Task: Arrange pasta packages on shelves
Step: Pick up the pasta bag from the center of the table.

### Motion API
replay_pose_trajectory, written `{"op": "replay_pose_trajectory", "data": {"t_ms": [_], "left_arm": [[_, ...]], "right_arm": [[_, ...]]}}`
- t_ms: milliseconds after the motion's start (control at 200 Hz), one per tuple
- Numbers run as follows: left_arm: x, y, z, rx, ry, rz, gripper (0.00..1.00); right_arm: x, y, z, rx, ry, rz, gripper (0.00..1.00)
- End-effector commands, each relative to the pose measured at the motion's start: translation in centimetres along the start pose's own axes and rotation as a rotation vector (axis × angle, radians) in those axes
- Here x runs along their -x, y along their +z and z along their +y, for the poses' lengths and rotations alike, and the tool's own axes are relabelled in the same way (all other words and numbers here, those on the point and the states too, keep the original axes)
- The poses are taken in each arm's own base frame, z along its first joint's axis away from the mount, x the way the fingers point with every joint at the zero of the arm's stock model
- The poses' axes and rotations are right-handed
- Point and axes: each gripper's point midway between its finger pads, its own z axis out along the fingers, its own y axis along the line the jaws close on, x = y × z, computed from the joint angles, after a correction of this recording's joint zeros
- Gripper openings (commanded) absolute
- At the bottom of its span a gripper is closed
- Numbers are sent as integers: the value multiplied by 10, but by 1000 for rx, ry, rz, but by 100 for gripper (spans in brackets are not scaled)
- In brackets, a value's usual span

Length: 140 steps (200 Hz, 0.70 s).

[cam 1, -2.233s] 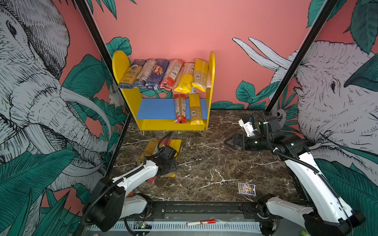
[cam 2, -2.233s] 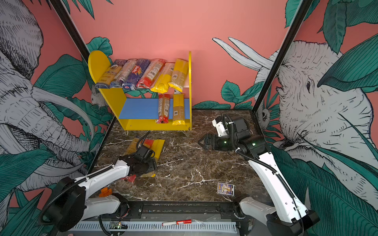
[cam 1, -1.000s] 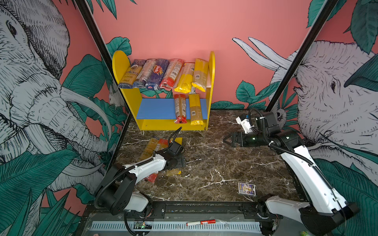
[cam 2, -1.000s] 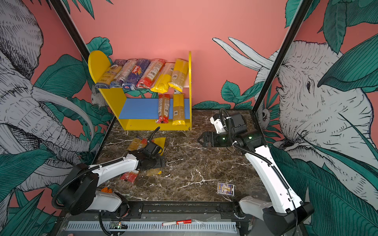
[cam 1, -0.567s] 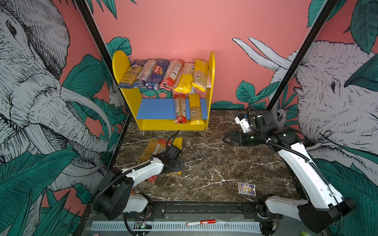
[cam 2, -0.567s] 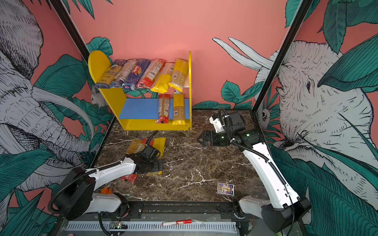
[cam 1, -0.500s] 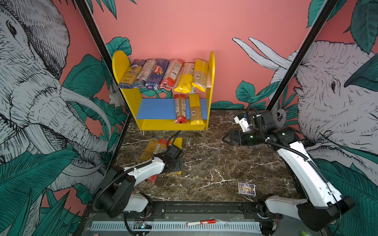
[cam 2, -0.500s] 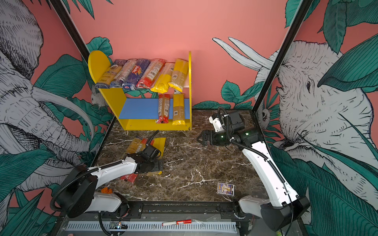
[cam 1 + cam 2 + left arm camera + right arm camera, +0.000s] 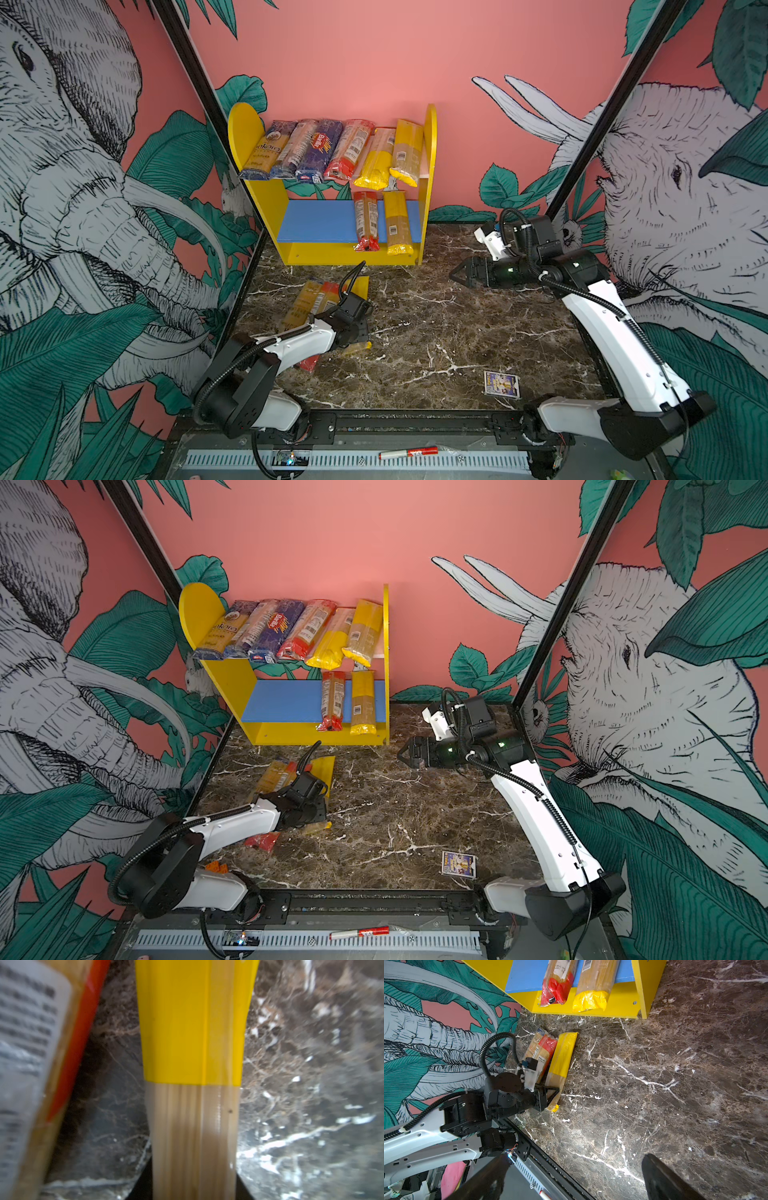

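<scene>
A yellow pasta package (image 9: 362, 285) lies on the marble table in front of the shelves (image 9: 429, 166). My left gripper (image 9: 354, 329) is shut on its clear near part, and the pale spaghetti runs between the jaws in the left wrist view (image 9: 194, 1188). A red-ended package (image 9: 309, 300) lies beside it, on the wall side. Several packages fill the upper board, and two lie on the blue lower board (image 9: 316, 220). My right gripper (image 9: 456, 274) hangs open and empty to the right of the shelves, its fingers (image 9: 662, 1178) wide apart.
A small purple-blue card box (image 9: 501, 384) lies near the table's front right. A red marker (image 9: 409, 451) rests on the front rail. An orange block (image 9: 216, 867) sits by the left arm's base. Patterned walls close in both sides.
My left gripper has closed on the yellow package after standing open over it. The right arm has drifted slightly towards the shelves, still open.
</scene>
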Motion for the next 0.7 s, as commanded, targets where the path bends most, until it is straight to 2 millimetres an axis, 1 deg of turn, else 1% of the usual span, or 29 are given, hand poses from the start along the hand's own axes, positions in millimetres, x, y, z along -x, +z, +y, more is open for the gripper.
{"op": "replay_pose_trajectory", "data": {"t_ms": [0, 30, 65, 190, 345, 525, 695], "left_arm": [[-59, 7, 16, -7, -19, 198, 6], [-58, 3, 15, -15, -12, 193, 2], [-56, -2, 15, -16, -5, 189, 0], [-44, -22, 11, -21, 32, 166, 0], [-22, -50, 2, -60, 46, 88, 0], [5, -89, 10, -46, 43, -64, 0], [30, -136, 26, -3, 58, -223, 0]], "right_arm": [[3, -3, 3, 12, -13, -7, 99], [3, -3, 3, 11, -13, -7, 99], [2, -2, 2, 9, -13, -10, 99], [2, -1, 0, 11, -2, -23, 99], [2, -1, 0, 24, 7, -31, 99], [8, 0, 1, 46, 17, -43, 99], [15, 4, 4, 72, 28, -49, 99]]}}
